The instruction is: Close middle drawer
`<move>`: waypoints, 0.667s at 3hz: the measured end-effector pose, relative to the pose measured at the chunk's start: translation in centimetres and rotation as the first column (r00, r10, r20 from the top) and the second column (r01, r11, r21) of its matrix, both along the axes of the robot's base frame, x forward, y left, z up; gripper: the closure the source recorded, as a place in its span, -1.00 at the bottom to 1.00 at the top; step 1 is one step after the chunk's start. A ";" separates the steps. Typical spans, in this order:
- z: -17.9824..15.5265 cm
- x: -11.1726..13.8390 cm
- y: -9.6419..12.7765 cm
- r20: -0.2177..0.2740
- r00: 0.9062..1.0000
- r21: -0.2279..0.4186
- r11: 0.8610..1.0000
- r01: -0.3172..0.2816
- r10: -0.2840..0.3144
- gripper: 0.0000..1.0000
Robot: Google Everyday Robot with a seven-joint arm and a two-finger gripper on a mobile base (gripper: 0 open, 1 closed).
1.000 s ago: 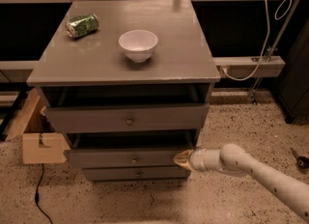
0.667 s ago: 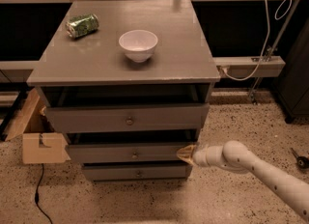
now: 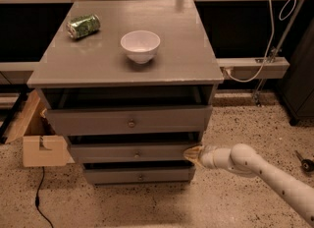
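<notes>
The middle drawer (image 3: 132, 152) is a grey drawer with a low flat front and a tiny pale knob at its centre. It sits in the grey cabinet (image 3: 93, 70), pulled out only a little, with a dark gap above it. My gripper (image 3: 192, 154) is at the end of a white arm that comes in from the lower right. Its tip touches the right end of the middle drawer's front. The top drawer (image 3: 128, 120) is taller and stands slightly out. The bottom drawer (image 3: 140, 175) lies below.
A white bowl (image 3: 140, 45) and a green can (image 3: 83, 26) lying on its side rest on the cabinet top. A cardboard box (image 3: 40, 146) stands on the floor left of the cabinet. A black cable (image 3: 40, 197) runs across the speckled floor.
The middle drawer has slid inward, and its front is nearer the cabinet face. My gripper has moved with it, towards the cabinet.
</notes>
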State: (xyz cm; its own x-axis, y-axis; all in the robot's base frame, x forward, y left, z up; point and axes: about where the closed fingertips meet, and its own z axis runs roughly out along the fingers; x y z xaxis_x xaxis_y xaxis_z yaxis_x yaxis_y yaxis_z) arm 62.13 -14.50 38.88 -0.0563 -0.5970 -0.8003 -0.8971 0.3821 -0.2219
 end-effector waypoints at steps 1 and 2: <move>0.8 -1.6 -2.6 -0.005 0.997 0.007 0.997 0.072 -0.072 1.00; 1.6 -4.4 -4.8 -0.023 0.992 0.014 0.992 0.122 -0.122 1.00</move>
